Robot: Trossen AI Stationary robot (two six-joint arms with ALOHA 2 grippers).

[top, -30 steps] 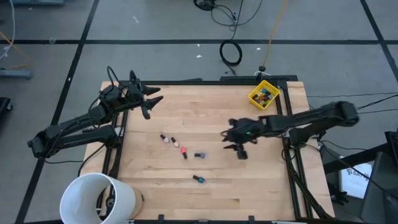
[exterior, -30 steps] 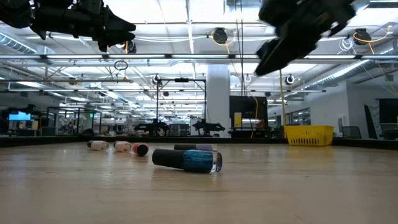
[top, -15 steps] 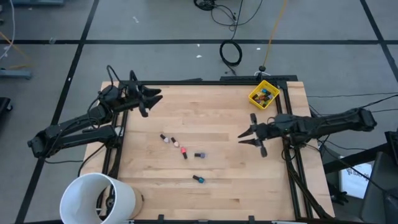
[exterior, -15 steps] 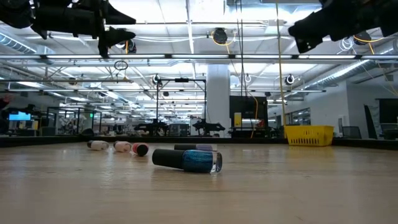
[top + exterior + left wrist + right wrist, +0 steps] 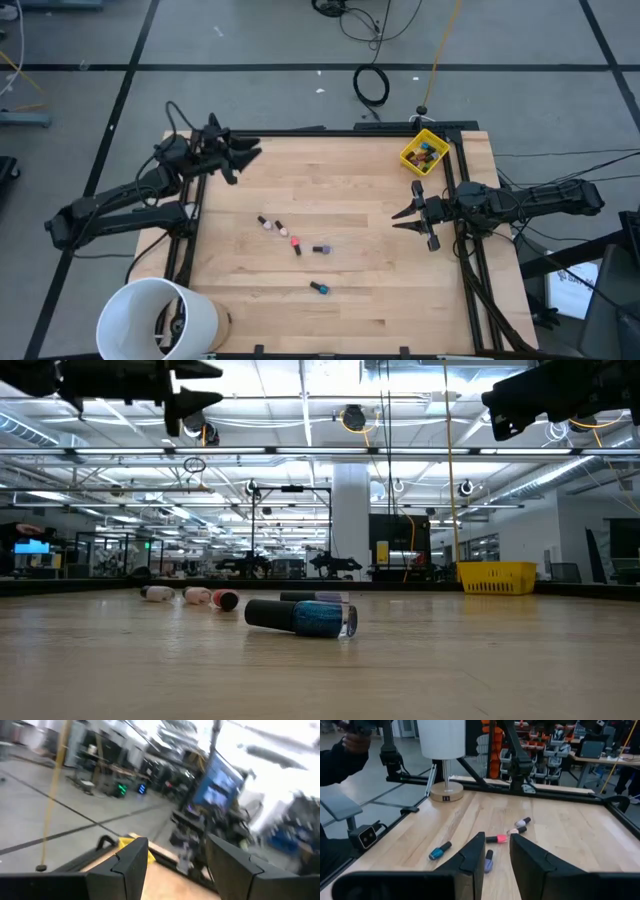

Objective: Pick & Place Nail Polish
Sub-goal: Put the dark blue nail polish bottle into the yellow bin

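Note:
Several tiny nail polish bottles lie on their sides mid-table: a pale one [image 5: 263, 222], a pink one [image 5: 280, 229], a red one [image 5: 296, 243], a purple one [image 5: 321, 249] and a teal one [image 5: 319, 288], which lies nearest in the low view [image 5: 300, 617]. More bottles sit in the yellow bin [image 5: 424, 152]. My right gripper [image 5: 400, 219] is open and empty, high above the table's right side, pointing at the bottles [image 5: 488, 860]. My left gripper [image 5: 247, 154] is open and empty, high over the far left corner.
A large white lamp [image 5: 158, 318] stands at the near left corner and also shows in the right wrist view [image 5: 442, 737]. A person's dark sleeve [image 5: 340, 757] shows beyond the table's near side. Bare wood lies between the bottles and the bin.
My right gripper has drawn back from over the table's middle toward the right edge, rising and tipping from pointing down to nearly level. My left gripper has shifted a little toward the far edge and risen slightly. The bottles have kept still.

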